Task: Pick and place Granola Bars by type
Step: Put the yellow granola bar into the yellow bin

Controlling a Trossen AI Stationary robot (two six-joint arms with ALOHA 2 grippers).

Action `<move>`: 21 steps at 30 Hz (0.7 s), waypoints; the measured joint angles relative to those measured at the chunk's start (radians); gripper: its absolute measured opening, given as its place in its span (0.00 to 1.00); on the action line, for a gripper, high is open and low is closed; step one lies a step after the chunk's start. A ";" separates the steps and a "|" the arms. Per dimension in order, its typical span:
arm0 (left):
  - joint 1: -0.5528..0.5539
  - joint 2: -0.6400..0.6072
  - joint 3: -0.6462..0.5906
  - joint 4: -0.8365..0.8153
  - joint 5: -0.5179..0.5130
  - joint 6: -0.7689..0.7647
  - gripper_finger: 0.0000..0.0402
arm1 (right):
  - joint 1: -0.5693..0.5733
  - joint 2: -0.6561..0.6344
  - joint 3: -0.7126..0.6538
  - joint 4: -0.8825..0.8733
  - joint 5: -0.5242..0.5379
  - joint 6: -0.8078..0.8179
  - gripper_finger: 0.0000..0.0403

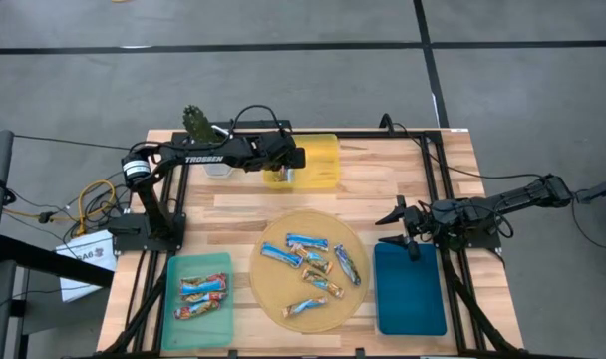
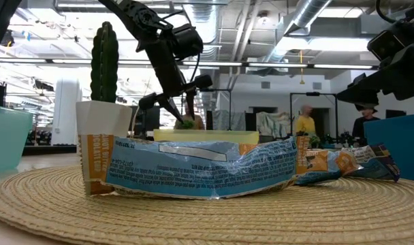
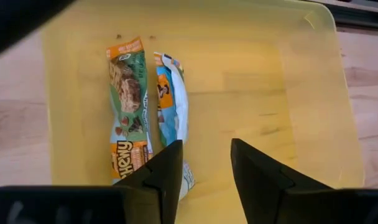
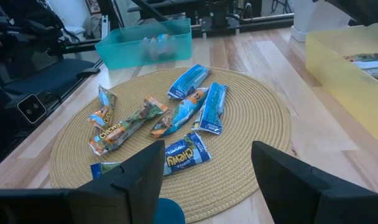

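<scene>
Several granola bars [image 1: 308,261] in blue-white and gold-blue wrappers lie on a round woven mat [image 1: 273,299]; they also show in the right wrist view [image 4: 176,115]. Several more bars [image 1: 202,296] lie in the teal tray [image 1: 223,264]. In the yellow tray [image 3: 301,112] a green-orange bar [image 3: 128,115] and a blue-white bar [image 3: 171,106] lie flat side by side. My left gripper [image 3: 206,168] hangs open just above them, over the yellow tray [image 1: 323,160]. My right gripper [image 4: 207,177] is open and hovers above the blue tray [image 1: 410,294], beside the mat.
A potted cactus [image 1: 195,122] stands at the far left of the table, beside the yellow tray. Black frame rails [image 1: 438,189] run along the table's sides. Cables [image 1: 89,204] lie off the left edge. People stand in the room behind [image 2: 304,122].
</scene>
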 joint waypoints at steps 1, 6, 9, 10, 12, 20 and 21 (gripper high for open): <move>0.000 0.000 0.000 0.004 0.000 0.000 0.32 | 0.000 0.000 0.000 0.000 0.000 0.000 0.58; -0.007 0.000 0.000 0.033 0.000 0.019 0.32 | 0.000 0.000 0.000 0.000 0.000 0.000 0.58; -0.015 -0.001 0.000 0.048 0.001 0.032 0.32 | 0.000 0.000 0.000 0.000 0.000 0.000 0.58; -0.018 -0.001 0.000 0.054 0.007 0.041 0.32 | 0.000 0.000 0.000 0.000 0.000 0.000 0.58; -0.023 -0.001 -0.001 0.081 0.029 0.072 0.32 | 0.000 0.000 0.000 0.000 0.000 0.000 0.58; -0.050 -0.001 -0.001 0.271 0.175 0.241 0.32 | 0.000 0.000 0.000 0.000 0.000 0.000 0.58; -0.055 -0.001 -0.001 0.298 0.192 0.260 0.32 | 0.000 0.000 0.000 0.000 0.000 0.000 0.58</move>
